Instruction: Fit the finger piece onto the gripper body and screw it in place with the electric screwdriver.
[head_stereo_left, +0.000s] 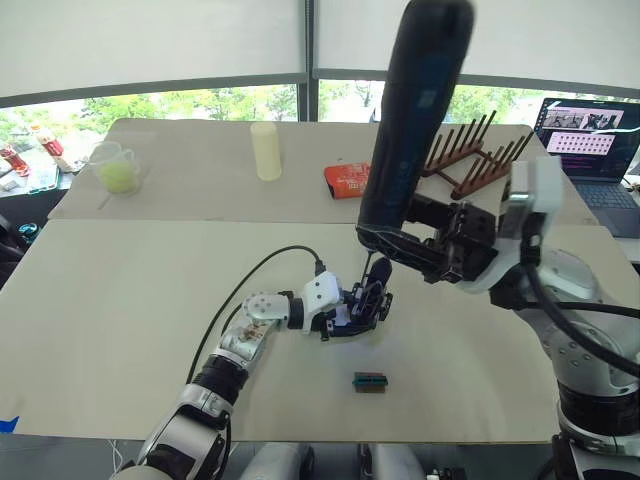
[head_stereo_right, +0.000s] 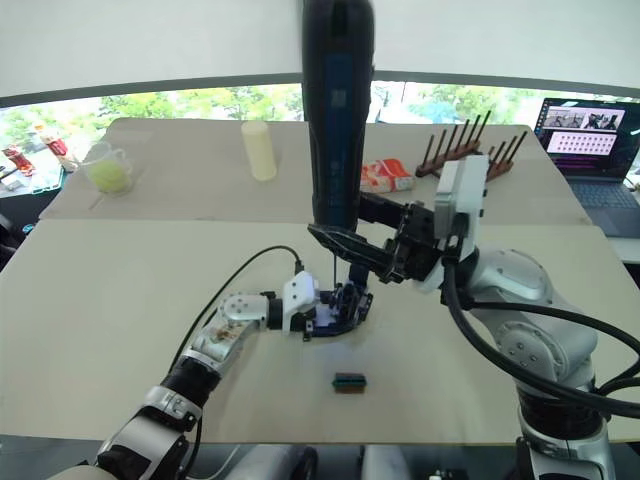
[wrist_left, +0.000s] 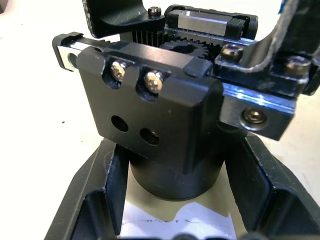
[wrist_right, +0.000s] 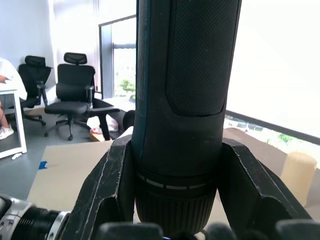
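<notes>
The electric screwdriver stands nearly upright over the middle of the table, a thick black stick with a bluish side panel. My right gripper is shut on its lower end, and both fingers press against its collar. Its thin bit points down at the gripper body. My left gripper is shut on that body's round base, holding it on the tabletop. A screwed black block faces the left wrist camera. A pointed black finger rises from the body; I cannot tell the finger piece apart from it.
A small green-and-brown block lies near the front edge. A black cable loops behind my left arm. On the far table are a clear cup, a pale yellow cylinder, a red packet, a wooden rack and a laptop.
</notes>
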